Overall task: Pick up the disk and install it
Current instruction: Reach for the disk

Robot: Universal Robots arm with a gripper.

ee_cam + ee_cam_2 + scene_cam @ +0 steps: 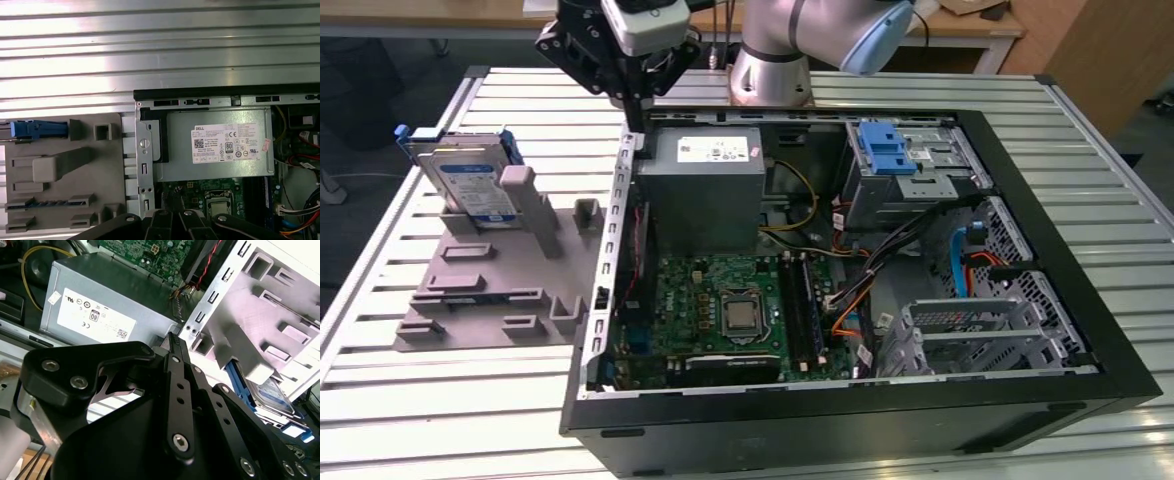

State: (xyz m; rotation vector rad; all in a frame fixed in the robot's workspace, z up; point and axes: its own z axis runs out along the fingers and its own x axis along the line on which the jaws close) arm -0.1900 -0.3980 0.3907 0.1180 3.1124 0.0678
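The gripper hangs over the case wall, fingers pressed together with nothing between them, while the disk stands on edge in the grey rack on the table, at the exterior view's left, apart from the gripper.

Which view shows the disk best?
The exterior view: the disk stands upright in the grey holder, with its label visible. The second wrist view shows part of it behind the holder; the first wrist view shows its blue bracket edge-on.
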